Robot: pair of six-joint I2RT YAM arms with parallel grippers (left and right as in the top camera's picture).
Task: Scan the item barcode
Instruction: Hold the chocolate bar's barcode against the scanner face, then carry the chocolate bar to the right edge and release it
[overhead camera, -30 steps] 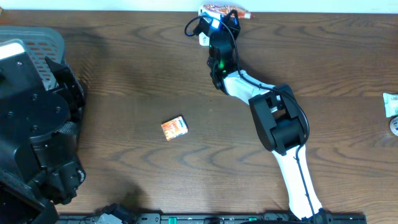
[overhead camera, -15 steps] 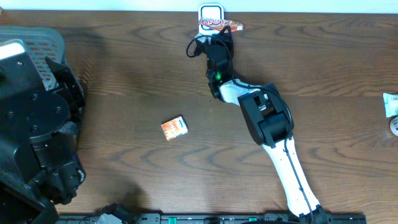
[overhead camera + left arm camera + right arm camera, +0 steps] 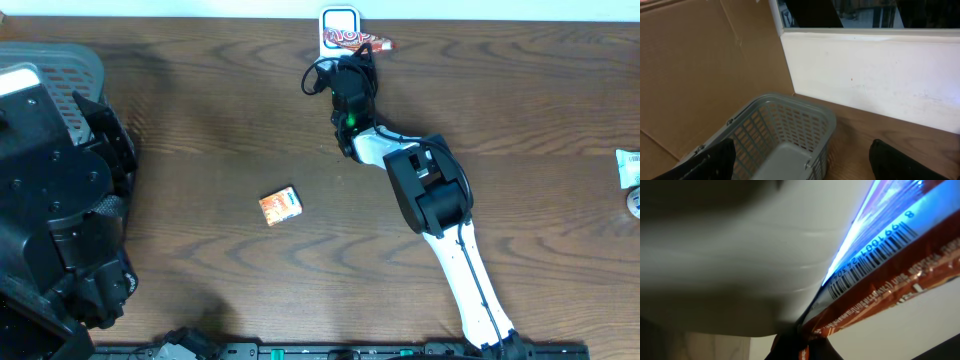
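Overhead: gripping red-orange foil snack wrapper with right tool at 12 o'clock, by white square scanner; left tool spread wide over grey plastic basket.

We count two arms: one left arm, dark and bulky, and one right arm, white and black. On the surface we see one grey basket, one small orange box, one snack packet in a red-orange wrapper and one white scanner. That packet carries one barcode. At the right edge we count two more small things: one white pack and one round piece.
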